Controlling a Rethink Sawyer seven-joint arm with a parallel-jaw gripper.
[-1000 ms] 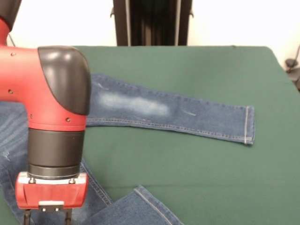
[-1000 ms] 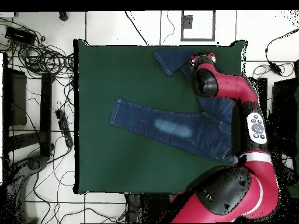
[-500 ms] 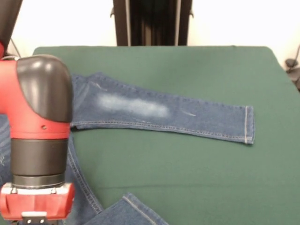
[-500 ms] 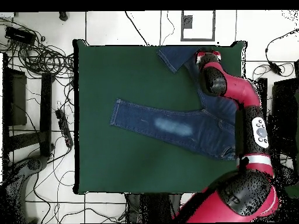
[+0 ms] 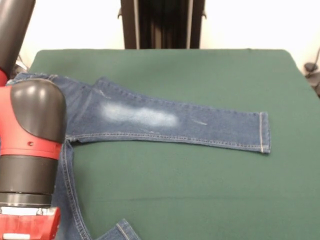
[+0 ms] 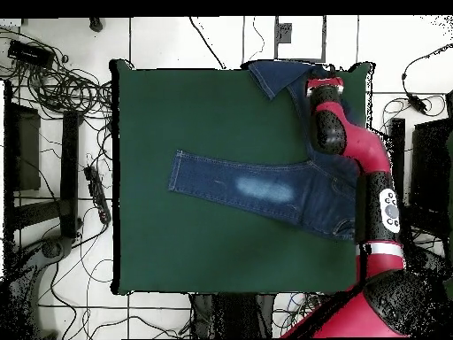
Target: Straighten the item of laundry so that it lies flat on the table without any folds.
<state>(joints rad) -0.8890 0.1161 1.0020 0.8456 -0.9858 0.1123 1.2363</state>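
Observation:
The item of laundry (image 5: pixel 145 117) is a pair of blue jeans on the green table (image 5: pixel 200 190). One leg lies flat and straight, with a whitish faded patch, and its hem points right in the front view. The other leg (image 5: pixel 67 190) runs down the left side under my arm, and its hem end (image 5: pixel 117 231) is turned over. From overhead, that second leg (image 6: pixel 281 78) reaches the table's top edge beside my gripper (image 6: pixel 324 87). In the front view only the gripper's red base (image 5: pixel 25 227) shows at the bottom left.
My red and black arm (image 6: pixel 354 150) covers the jeans' waist along the table's right edge (image 6: pixel 367 177) in the overhead view. Cables and stands (image 6: pixel 53 80) lie on the floor to the left of the table.
The gripper has moved toward the table's corner, and the second leg has gone with it, stretching out along the edge. More of the waist now shows in the front view.

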